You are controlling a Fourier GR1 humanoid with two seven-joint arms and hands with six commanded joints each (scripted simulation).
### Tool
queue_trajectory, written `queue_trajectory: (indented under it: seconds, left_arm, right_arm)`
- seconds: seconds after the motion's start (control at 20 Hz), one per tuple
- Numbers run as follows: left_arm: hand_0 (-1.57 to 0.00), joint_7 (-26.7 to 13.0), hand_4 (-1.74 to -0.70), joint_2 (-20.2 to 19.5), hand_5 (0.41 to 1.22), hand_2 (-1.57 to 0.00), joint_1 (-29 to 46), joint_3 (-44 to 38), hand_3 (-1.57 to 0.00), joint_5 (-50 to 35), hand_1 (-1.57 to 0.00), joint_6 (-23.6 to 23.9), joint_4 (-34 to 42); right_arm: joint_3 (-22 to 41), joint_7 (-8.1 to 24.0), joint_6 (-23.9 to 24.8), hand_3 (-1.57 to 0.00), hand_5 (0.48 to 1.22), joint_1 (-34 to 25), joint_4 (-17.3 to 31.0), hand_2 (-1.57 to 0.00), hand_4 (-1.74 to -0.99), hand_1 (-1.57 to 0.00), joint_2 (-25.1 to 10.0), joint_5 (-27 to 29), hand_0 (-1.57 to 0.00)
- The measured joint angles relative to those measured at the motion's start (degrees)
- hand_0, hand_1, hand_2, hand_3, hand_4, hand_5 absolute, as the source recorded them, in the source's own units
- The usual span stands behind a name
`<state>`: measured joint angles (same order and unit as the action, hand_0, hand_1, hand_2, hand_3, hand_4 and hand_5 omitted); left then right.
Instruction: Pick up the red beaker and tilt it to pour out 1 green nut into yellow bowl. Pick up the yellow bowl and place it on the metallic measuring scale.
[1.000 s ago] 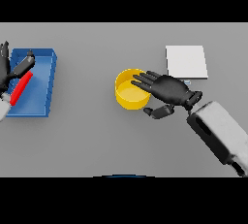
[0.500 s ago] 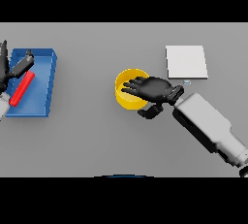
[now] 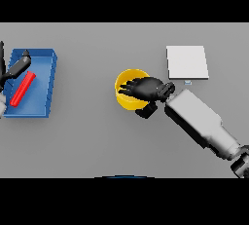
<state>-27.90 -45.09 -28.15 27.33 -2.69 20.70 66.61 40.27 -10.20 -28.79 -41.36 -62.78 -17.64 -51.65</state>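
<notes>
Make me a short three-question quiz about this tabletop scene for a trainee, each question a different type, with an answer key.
1. True or false: the red beaker is lying in the blue tray.
2. Which hand is over the yellow bowl? A) left hand B) right hand C) neither
3. Fill in: the metallic measuring scale sits to the ____ of the bowl, farther from the robot.

Key
1. True.
2. B: the right hand is spread over the bowl; the left hand is at the tray by the beaker.
3. Right.
</notes>
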Motion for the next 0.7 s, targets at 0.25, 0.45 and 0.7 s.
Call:
queue_trajectory:
  seconds: [0.25,0.45,0.7]
  left_arm:
    - [0.0,1.3,-0.75,0.9,0.7,0.0,-0.3,0.0,0.0,0.2,0.0,0.4,-1.4]
    - [0.0,0.7,-0.76,0.5,0.701,0.0,-0.1,0.1,0.0,0.6,0.0,0.7,-0.9]
    - [0.0,1.2,-0.74,0.5,0.69,0.0,-0.2,0.6,0.0,1.0,0.0,0.5,-0.7]
  right_arm:
    - [-1.0,1.4,-2.8,-0.24,0.915,0.2,0.9,-0.38,-1.351,-0.42,0.0,1.3,-0.44]
    - [-0.7,-0.4,-3.0,-0.71,1.096,0.3,0.6,-1.08,-1.557,-1.1,-0.7,1.8,-1.11]
    - [-0.5,-0.2,-4.4,-1.27,1.18,0.3,-0.3,-1.25,-1.681,-1.42,-1.4,3.1,-1.42]
